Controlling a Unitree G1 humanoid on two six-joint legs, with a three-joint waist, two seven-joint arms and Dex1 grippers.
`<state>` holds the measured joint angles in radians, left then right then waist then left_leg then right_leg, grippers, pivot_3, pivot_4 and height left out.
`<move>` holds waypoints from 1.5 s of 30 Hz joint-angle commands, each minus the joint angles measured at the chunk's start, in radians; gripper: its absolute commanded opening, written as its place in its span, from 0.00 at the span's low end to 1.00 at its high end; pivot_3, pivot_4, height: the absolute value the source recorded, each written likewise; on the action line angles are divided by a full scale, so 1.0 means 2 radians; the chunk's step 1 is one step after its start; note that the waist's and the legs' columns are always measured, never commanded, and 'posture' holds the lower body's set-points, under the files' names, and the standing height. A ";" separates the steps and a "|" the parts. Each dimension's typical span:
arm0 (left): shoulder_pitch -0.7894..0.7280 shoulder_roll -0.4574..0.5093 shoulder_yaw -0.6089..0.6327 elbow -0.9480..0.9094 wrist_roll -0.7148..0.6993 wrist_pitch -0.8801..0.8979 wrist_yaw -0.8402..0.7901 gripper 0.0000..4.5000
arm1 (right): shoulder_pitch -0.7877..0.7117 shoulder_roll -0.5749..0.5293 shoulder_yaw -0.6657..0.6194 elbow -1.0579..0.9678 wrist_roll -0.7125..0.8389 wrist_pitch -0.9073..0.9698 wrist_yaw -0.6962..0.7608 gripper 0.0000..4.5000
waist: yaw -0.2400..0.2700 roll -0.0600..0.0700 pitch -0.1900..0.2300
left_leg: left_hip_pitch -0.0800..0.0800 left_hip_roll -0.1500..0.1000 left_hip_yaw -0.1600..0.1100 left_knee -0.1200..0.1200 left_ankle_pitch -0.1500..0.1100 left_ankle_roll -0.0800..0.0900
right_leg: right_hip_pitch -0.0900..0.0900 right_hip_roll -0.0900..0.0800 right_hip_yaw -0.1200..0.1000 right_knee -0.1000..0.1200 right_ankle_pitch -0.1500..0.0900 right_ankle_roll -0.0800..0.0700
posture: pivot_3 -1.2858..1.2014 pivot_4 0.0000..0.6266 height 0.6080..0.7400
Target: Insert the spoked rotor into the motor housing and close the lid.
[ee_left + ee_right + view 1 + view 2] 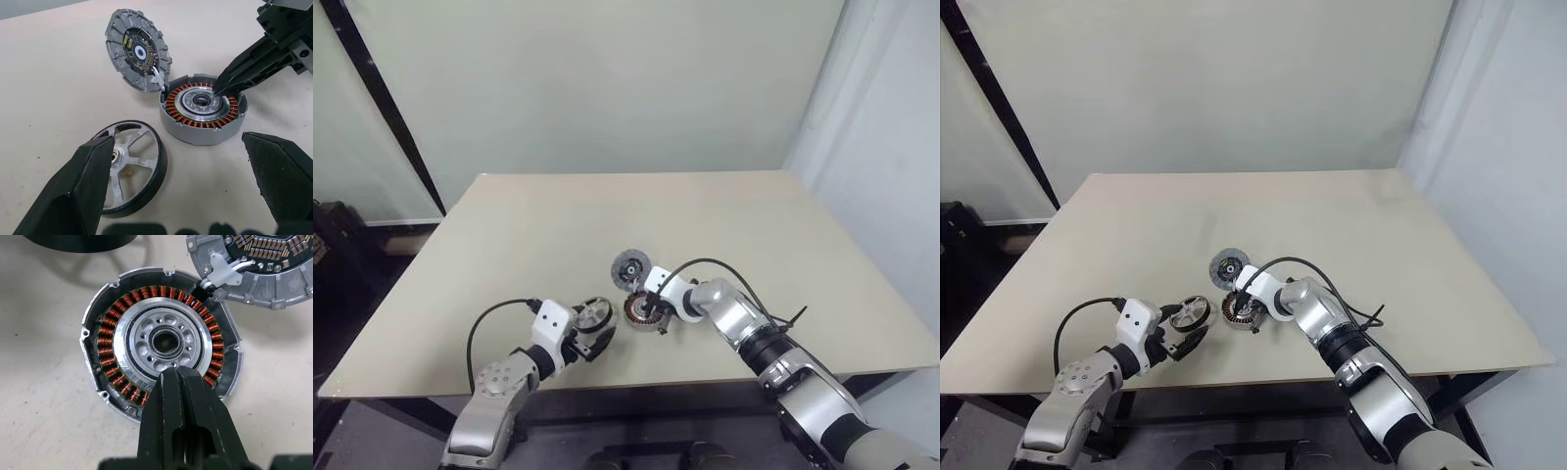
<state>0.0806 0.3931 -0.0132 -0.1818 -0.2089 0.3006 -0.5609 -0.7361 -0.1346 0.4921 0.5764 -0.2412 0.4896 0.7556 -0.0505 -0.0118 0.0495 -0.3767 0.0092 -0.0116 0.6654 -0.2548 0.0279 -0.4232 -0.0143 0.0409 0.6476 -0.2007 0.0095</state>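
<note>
Table [509, 225]: pale beige top; all three motor parts lie near its near edge, around the middle.
Motor housing [161, 345]: lies flat and open side up, its ring of copper windings around a pale metal centre with a round bore; it sits right of the spoked rotor and just near of the lid.
Lid [138, 49]: grey ribbed disc tilted up on edge, its inner face with a dark circuit ring showing; it touches the housing's far-left rim, joined there by a small white connector.
Spoked rotor [128, 166]: dark-rimmed wheel with silvery spokes, lying on the table just left of the housing and apart from it.
Left gripper [587, 345]: jaws spread wide, holding nothing; one finger [78, 188] rests over the rotor's left rim, the other well to its right.
Right gripper [177, 374]: fingers pressed together, nothing between them; the tips point down onto the housing's pale centre ring, beside the bore.
</note>
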 commanded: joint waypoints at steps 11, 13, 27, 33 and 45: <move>-0.007 -0.003 -0.001 -0.019 -0.001 -0.010 0.004 1.00 | -0.005 -0.003 0.012 -0.061 -0.006 0.023 0.009 0.01 | 0.000 0.000 0.000 | 0.000 0.000 0.000 0.000 0.000 0.000 | 0.000 0.000 0.000 0.000 0.000 0.000 | 0.52 0.00 1.00; -0.007 -0.003 -0.001 -0.018 -0.001 -0.011 0.004 1.00 | -0.004 -0.002 0.021 -0.055 -0.013 0.020 0.005 0.01 | 0.000 0.000 0.000 | 0.000 0.000 0.000 0.000 0.000 0.000 | 0.000 0.000 0.000 0.000 0.000 0.000 | 0.52 0.00 1.00; -0.003 -0.005 -0.001 -0.023 0.000 -0.014 0.011 1.00 | -0.019 0.006 0.035 0.007 -0.034 -0.023 -0.030 0.01 | 0.000 0.000 0.000 | 0.000 0.000 0.000 0.000 0.000 0.000 | 0.000 0.000 0.000 0.000 0.000 0.000 | 0.52 0.00 1.00; -0.002 -0.005 -0.001 -0.025 0.000 -0.015 0.011 1.00 | -0.023 0.014 0.033 0.027 -0.036 -0.044 -0.044 0.01 | 0.000 0.000 0.000 | 0.000 0.000 0.000 0.000 0.000 0.000 | 0.000 0.000 0.000 0.000 0.000 0.000 | 0.52 0.00 1.00; -0.004 -0.005 -0.002 -0.021 0.001 -0.017 0.011 1.00 | -0.024 0.013 0.017 0.004 -0.026 -0.043 -0.040 0.01 | 0.000 0.000 0.000 | 0.000 0.000 0.000 0.000 0.000 0.000 | 0.000 0.000 0.000 0.000 0.000 0.000 | 0.52 0.00 1.00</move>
<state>0.0874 0.3843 -0.0189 -0.1832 -0.2072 0.2914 -0.5426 -0.7641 -0.1055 0.5515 0.6346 -0.2968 0.3988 0.6652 -0.0510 -0.0117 0.0494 -0.3770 0.0095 -0.0115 0.6651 -0.2548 0.0278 -0.4242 -0.0144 0.0412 0.6478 -0.2006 0.0097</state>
